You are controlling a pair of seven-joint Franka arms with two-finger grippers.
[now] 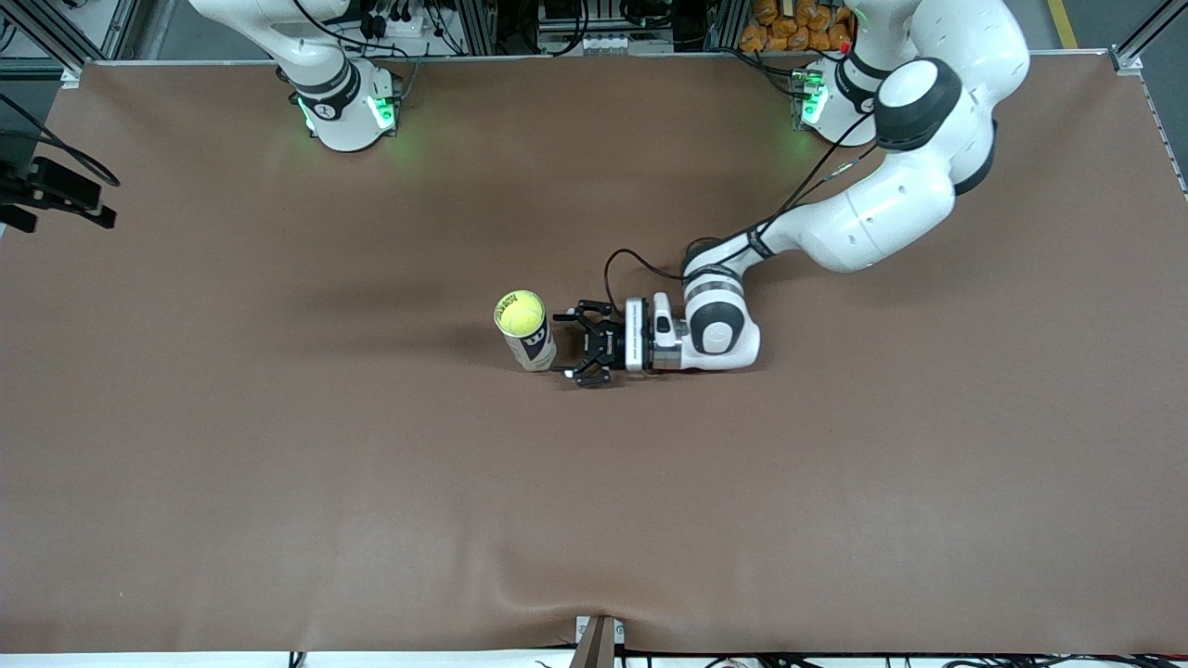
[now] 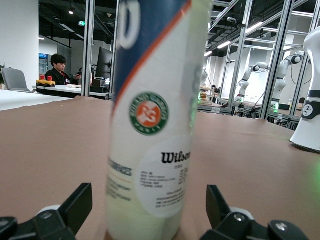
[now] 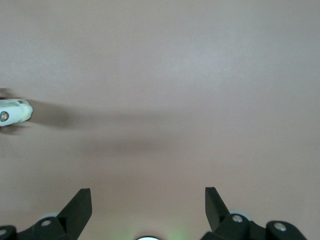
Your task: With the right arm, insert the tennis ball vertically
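Note:
A yellow tennis ball (image 1: 520,313) sits in the top of an upright white can (image 1: 532,350) with a blue band near the table's middle. The can fills the left wrist view (image 2: 155,125), with a Wilson label. My left gripper (image 1: 568,345) is low at the table beside the can, open, its fingers (image 2: 75,205) apart just short of the can. The right arm's base (image 1: 343,107) stands at the table's back edge, and its hand is at the left edge of the front view. My right gripper (image 3: 147,205) is open and empty, high over bare table, with the can (image 3: 14,112) at that view's edge.
The left arm's forearm (image 1: 854,218) stretches low over the table from its base to the can. My black right gripper is held high at the right arm's end of the table. A small mount (image 1: 599,640) is at the table's front edge.

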